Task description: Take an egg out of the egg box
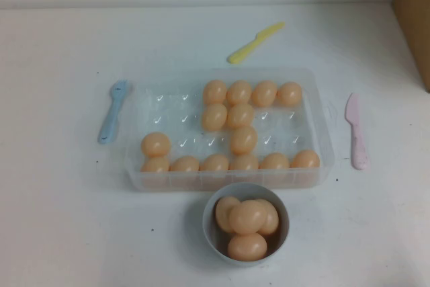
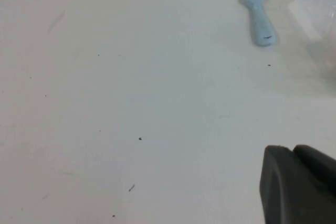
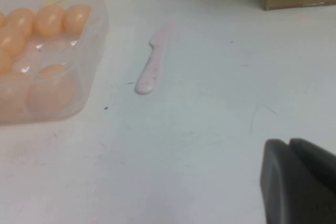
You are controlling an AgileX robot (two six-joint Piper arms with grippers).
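Left claw (image 2: 299, 182), right claw (image 3: 299, 179) parked aside.

Egg box (image 1: 321, 102): clear plastic rectangular tray, rounded corners, low walls, rows of dimpled cells, lying flat mid-table with long side toward robot. Open on top. Holds peach-orange oval eggs: four in far row toward the right, two just below them, one egg (image 1: 243, 140) alone in the middle, one at left (image 1: 156, 144), six along the near wall. Left-centre and right-middle cells bare. Right wrist view shows the box's near right corner (image 3: 97, 30) with eggs pressed behind the clear wall.
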